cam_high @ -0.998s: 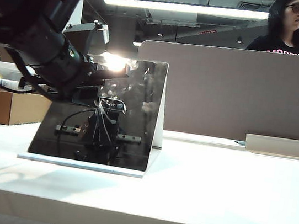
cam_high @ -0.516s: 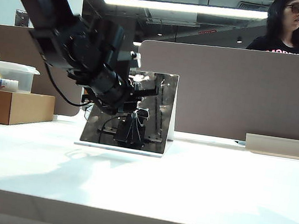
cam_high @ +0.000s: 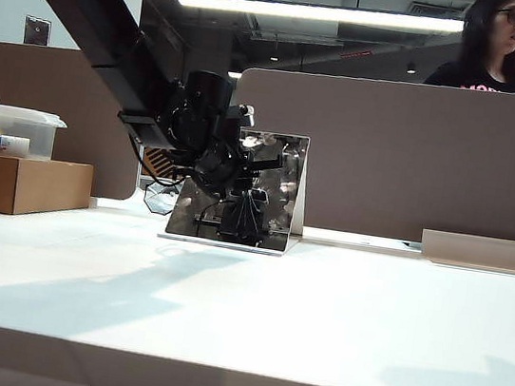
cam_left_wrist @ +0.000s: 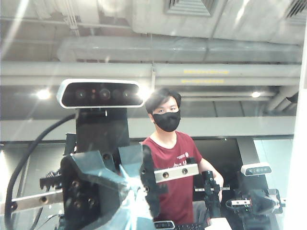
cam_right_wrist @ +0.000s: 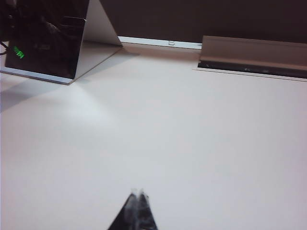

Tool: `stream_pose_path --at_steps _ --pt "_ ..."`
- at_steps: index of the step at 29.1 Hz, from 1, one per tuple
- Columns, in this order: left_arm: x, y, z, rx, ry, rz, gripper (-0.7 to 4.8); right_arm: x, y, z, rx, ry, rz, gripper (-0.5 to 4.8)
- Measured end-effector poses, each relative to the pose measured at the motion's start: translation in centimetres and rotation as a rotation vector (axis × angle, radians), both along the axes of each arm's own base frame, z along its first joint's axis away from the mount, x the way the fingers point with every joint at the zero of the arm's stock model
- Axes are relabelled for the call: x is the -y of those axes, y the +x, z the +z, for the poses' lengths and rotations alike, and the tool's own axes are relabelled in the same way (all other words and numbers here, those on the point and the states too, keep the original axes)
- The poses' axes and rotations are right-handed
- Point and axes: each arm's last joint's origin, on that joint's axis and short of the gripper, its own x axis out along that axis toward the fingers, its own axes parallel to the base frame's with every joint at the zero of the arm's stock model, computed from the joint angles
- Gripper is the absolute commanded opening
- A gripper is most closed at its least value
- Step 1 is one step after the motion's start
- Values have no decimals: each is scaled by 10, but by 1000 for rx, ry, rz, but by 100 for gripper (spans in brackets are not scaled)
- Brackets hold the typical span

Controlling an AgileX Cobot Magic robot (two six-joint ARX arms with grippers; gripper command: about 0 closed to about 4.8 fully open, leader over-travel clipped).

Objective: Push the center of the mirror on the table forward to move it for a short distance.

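The white table is seen to fill the lower part of the exterior view, with brown partition panels standing along its far edge. A cardboard box is set at the table's far left, and a clear plastic container is stacked on it. The mirror is placed far back on the table, left of centre, close to the partition, and is leaned back on its white wedge stand. The left arm is reached down from the upper left, and the left gripper is held against the middle of the mirror's face; its fingers are pressed together. In the right wrist view, the right gripper is seen over bare table, well apart from the mirror, its fingertips pressed together.
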Motion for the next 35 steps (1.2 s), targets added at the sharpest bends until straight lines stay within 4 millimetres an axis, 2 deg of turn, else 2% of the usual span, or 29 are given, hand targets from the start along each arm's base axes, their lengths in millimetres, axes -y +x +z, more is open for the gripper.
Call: stream_pose_path --at_steps 4,7,10,12,14,16,19,21,23,26,30,35 --pt "0 0 -1 -26 11 0 -5 0 0 0 0 1 2 -5" --pt "-1 -5 -1 -155 36 -29 -5 0 0 0 0 1 2 -5" --pt "-3 -23 17 -266 66 -76 -5 0 -1 1 9 3 3 -5" --pt "1 -49 52 -274 91 -146 -5 1 -3 4 45 15 4 -5" --pt "8 -86 92 -214 121 -206 -5 2 -6 9 103 33 4 -5" --pt "4 -126 132 -161 124 -264 -5 2 -6 11 130 42 4 -5" --pt "-12 -171 178 -61 94 -297 -5 2 -6 11 129 42 4 -5" --pt "-28 -213 210 25 59 -337 -5 2 -6 11 129 42 4 -5" --pt "-41 -251 232 95 28 -374 -5 2 -6 11 127 41 2 -5" --pt "-55 -305 247 168 -6 -440 -5 2 -6 11 127 41 2 -5" --pt "-78 -373 243 192 -27 -518 -5 2 -6 11 126 41 2 -5" --pt "-108 -436 242 275 -96 -499 -5 4 -6 11 126 39 -21 -5"
